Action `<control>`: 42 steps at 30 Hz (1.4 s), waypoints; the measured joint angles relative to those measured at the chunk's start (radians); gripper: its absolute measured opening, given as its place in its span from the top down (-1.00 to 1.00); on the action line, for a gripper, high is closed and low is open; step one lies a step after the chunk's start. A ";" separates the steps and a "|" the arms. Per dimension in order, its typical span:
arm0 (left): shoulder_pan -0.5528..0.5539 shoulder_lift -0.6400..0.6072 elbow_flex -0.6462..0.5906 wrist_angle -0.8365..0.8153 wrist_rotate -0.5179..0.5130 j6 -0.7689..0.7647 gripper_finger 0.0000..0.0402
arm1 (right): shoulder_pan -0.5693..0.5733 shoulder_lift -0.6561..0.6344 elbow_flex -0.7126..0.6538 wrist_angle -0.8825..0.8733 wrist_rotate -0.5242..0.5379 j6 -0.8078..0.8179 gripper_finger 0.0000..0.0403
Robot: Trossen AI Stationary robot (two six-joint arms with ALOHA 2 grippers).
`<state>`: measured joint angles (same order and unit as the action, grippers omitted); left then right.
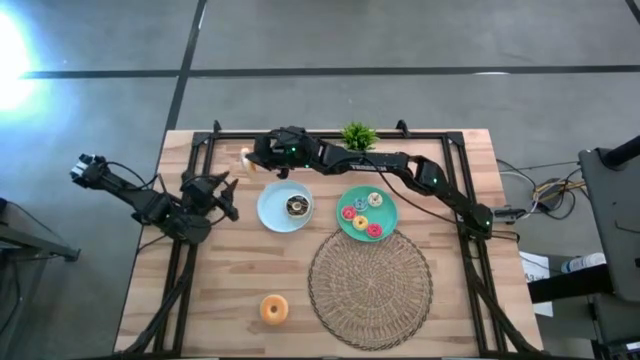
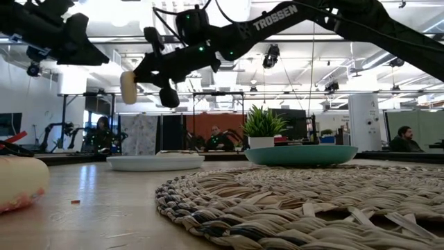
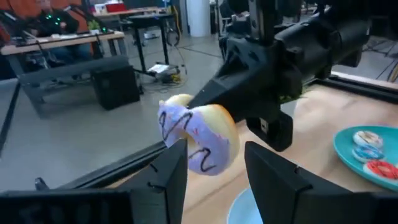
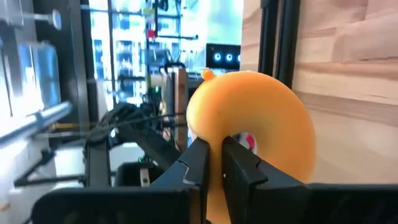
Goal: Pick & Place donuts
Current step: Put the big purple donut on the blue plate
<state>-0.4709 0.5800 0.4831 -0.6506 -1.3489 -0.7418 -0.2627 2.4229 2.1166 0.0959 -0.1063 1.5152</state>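
the right gripper [image 1: 250, 160] clamps a lavender-iced donut [image 1: 246, 157] above the table's far edge [image 1: 330, 133]. the left gripper [image 1: 228, 196] waits open beside the blue plate [image 1: 272, 213]; the potted plant [image 1: 358, 136] stands near.

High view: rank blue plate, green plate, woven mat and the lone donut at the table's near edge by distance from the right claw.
The right claw holds a donut at the table's far side.
1. Blue plate, just below the claw.
2. Green plate, to the blue plate's right.
3. Lone donut and woven mat, both toward the near edge: too close to call.
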 joint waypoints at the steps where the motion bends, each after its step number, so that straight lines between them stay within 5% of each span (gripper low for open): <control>1: 0.000 0.000 -0.003 0.001 0.003 -0.003 0.32 | 0.000 0.000 0.000 0.000 0.013 0.011 0.88; 11: 0.038 0.005 -0.142 0.277 0.028 0.089 0.25 | 0.003 -0.002 0.002 0.059 0.090 0.031 0.89; 19: 0.204 0.008 -0.188 0.469 0.060 0.265 0.24 | 0.028 -0.002 0.002 0.065 0.091 0.049 0.89; 27: 0.326 0.034 -0.192 0.582 0.240 0.300 0.24 | 0.030 -0.002 0.002 0.069 0.106 0.023 0.89; 42: 0.392 0.125 -0.170 0.643 0.233 0.351 0.25 | 0.038 -0.002 0.002 0.072 0.111 0.006 0.89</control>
<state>-0.0785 0.7045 0.3131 -0.0077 -1.1161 -0.3908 -0.2250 2.4214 2.1185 0.1682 0.0048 1.5215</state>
